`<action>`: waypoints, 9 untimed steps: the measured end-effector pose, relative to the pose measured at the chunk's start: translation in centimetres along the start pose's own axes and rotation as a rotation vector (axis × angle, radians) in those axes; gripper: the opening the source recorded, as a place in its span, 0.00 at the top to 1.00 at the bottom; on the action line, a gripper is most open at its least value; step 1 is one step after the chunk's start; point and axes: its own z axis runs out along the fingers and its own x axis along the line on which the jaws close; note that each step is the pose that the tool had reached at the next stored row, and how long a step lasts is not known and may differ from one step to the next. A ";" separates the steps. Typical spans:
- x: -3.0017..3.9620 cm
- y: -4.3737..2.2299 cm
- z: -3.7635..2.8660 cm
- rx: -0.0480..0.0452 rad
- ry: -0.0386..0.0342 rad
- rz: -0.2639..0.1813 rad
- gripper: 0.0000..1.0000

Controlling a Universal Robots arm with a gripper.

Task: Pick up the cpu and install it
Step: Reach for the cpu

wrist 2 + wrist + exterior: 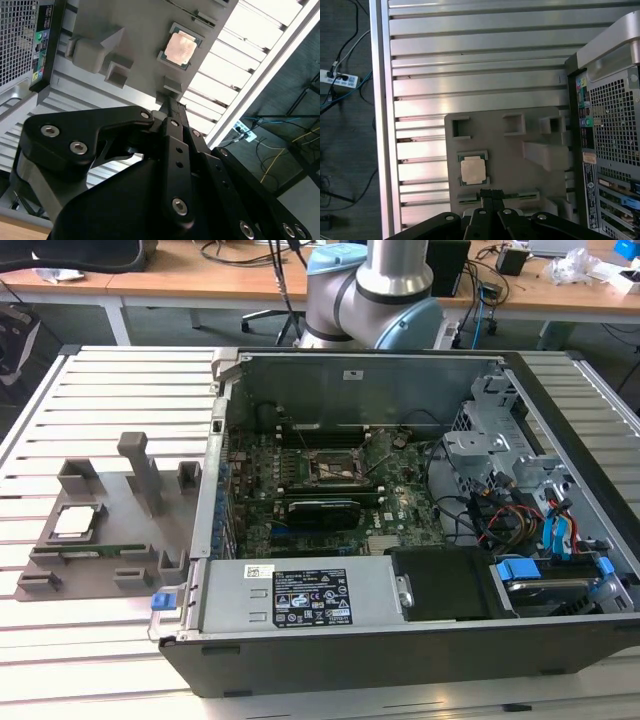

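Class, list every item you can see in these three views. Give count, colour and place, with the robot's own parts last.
cpu: one, pale silver top, in a pocket of the tray, at the exterior view's left.
tray: one, grey, on the table beside the case.
computer case: one, black and grey, open, on the table.
motherboard: one, green, inside the case.
socket: one, dark frame, on the motherboard.
table: one, silver slats.
arm: one, grey and blue, beyond the case's far wall.
gripper: one, black, fingers together, aimed toward the tray, apart from the cpu.
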 end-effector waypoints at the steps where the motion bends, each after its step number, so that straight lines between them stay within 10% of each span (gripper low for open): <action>1: 0.13 -0.01 0.00 0.0000 0.0000 0.000 0.89; 9: 0.74 -0.05 -0.01 0.0000 0.0001 0.000 0.89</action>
